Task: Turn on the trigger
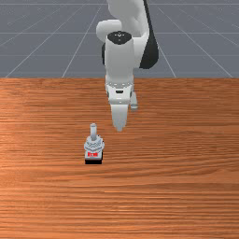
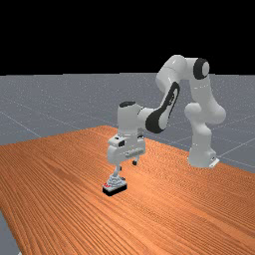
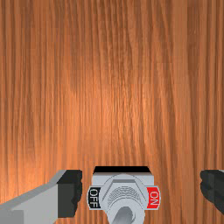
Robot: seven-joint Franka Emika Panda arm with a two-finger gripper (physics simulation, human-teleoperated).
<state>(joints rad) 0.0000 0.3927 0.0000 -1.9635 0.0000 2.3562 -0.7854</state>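
The toggle switch (image 1: 94,145) sits below the hand (image 2: 127,165) and off to its side, toward the front view's left. It is upright, its black base (image 2: 116,189) down on the worktop (image 1: 186,186). The body is light grey, with a ribbed collar (image 3: 124,191) from which a smooth, rounded lever (image 1: 93,131) rises. At one end is a red ON label (image 3: 153,197), on the side of the hand nearer the front view's camera; the black OFF label (image 3: 93,197) is at the opposite end. The lever seems to lean slightly toward OFF, so I judge the switch not turned on.

The hand is open and holds nothing, its fingers (image 3: 70,194) spread wide with one toward each label. I take the step in hand to be the approach, with the flip itself not begun. Next the hand should shift sideways to come over the switch and close its fingers, then lower beside the lever on its OFF side and push it across toward ON. Too low a pass could catch the collar and shove the whole switch.
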